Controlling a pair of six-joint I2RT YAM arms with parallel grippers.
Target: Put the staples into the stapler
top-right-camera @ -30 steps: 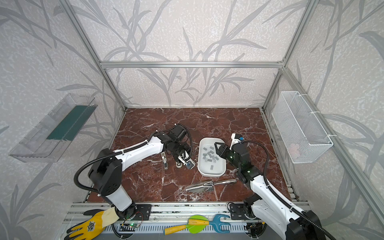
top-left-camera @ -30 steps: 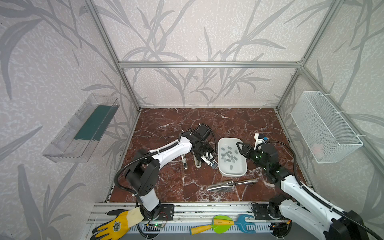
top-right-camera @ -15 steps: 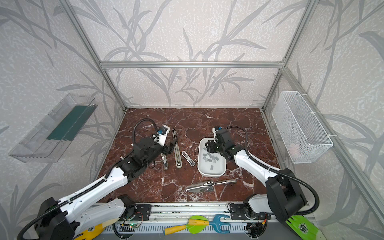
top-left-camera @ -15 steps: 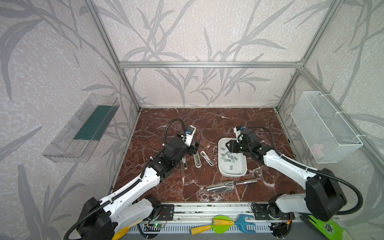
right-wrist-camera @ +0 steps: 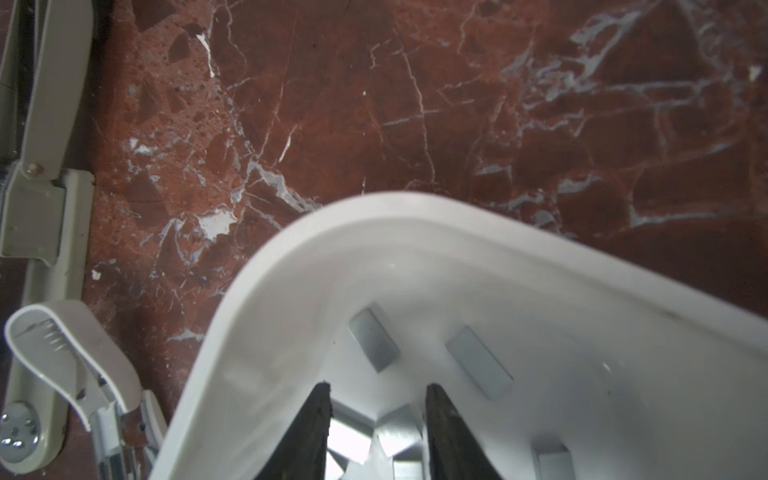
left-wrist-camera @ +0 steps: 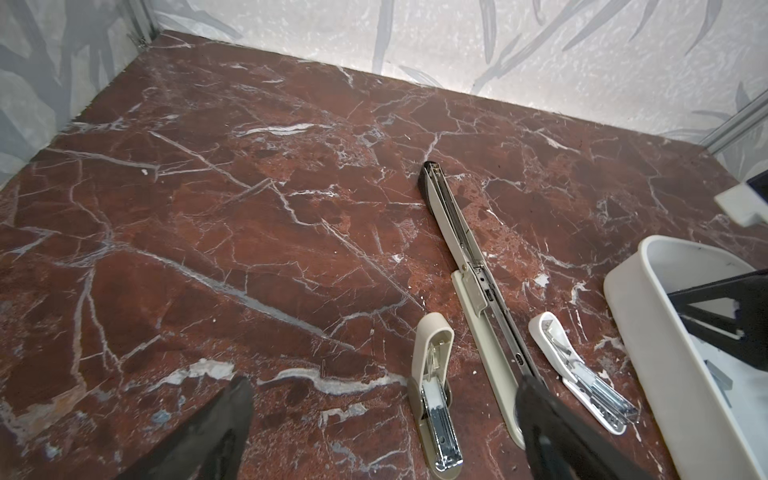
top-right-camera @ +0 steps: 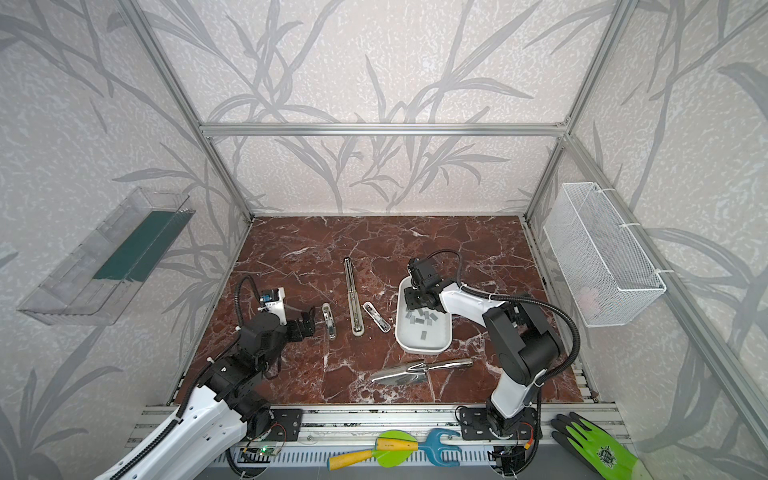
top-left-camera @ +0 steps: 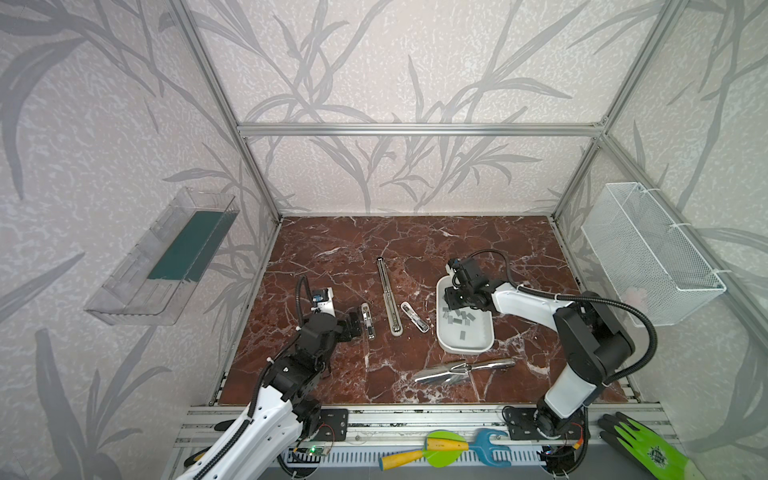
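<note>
Right hand (right-wrist-camera: 378,399) is down inside the white oval plastic tray (right-wrist-camera: 270,270), at its far end. Its black fingers (right-wrist-camera: 320,424) are narrowed to a small gap with one of the staples (right-wrist-camera: 374,343), small flat grey metal strips, lying between them. I can't tell whether it's pinched yet. The rest of the strips are scattered on the tray floor. Left hand (left-wrist-camera: 384,384) is spread wide and empty, well to the left of the tray, pointing at a small beige open stapler (left-wrist-camera: 432,374). A long beige open stapler (left-wrist-camera: 469,266) and a short white open one (left-wrist-camera: 577,374) lie between that and the tray, all on the red marble counter (left-wrist-camera: 208,208). To do this step well, close on a single strip across its narrow width, keep the neighbours out of the pinch, lift straight up clear of the tray rim and go slowly, since the strip probably slips or snaps easily. The left hand should likely steady whichever stapler gets loaded. Versus half a second ago, the left hand has opened fully and pulled back farther from the tray, and the right hand has closed down somewhat and dipped into the tray. Tray and staplers look unmoved.
</note>
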